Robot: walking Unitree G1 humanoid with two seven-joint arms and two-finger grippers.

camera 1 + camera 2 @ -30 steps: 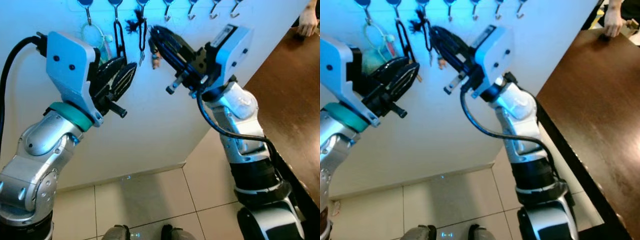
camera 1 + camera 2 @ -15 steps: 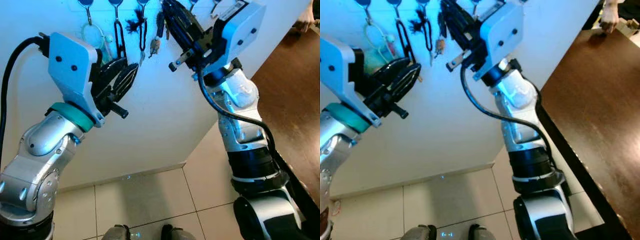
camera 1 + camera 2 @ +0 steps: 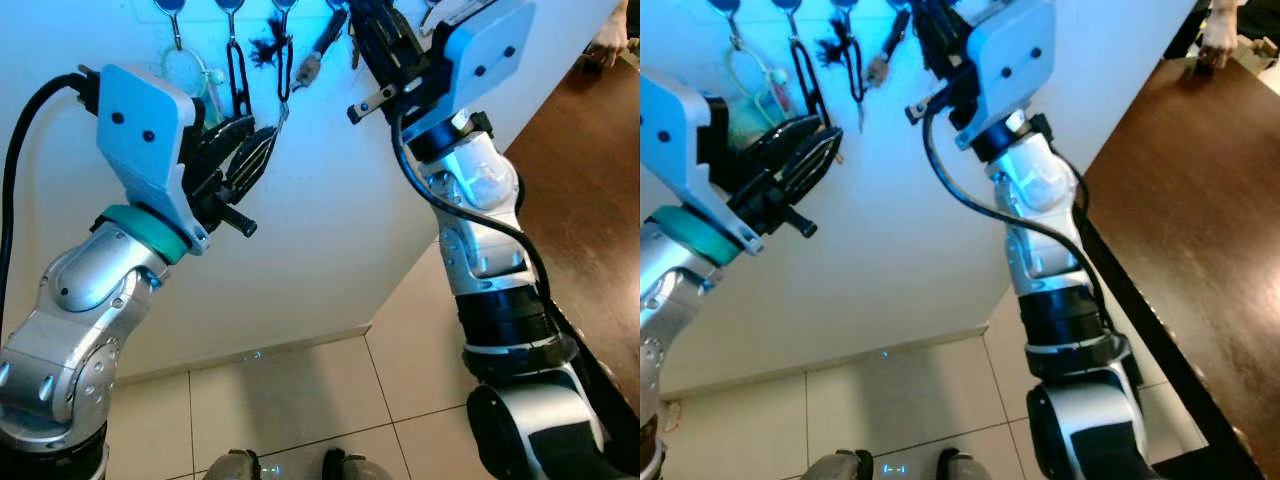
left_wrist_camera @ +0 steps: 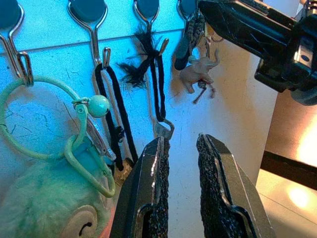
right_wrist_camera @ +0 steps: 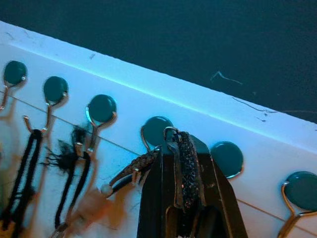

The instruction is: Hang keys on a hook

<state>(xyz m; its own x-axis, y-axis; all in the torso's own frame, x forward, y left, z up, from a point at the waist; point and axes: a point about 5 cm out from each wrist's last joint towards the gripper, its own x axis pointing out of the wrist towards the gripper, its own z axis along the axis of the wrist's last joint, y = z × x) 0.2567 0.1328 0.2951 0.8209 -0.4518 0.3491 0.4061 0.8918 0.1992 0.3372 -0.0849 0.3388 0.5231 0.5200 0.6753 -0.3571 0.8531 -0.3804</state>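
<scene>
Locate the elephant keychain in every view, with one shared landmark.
Left eye view: elephant keychain at top centre.
Right eye view: keychain top, left of centre.
Left wrist view: keychain beside the right pincer.
Right wrist view: keychain blurred, hanging from that pincer.
Shared landmark: frayed black cord beside it.

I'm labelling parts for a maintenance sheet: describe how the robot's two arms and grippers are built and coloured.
Both arms are silver metal with rounded joints. The left arm has a teal ring at the wrist and a thick black cable. The right arm has black bands lower down and a thinner black cable. Each carries a white wrist housing. The left gripper and right gripper have long, black, textured fingers.
</scene>
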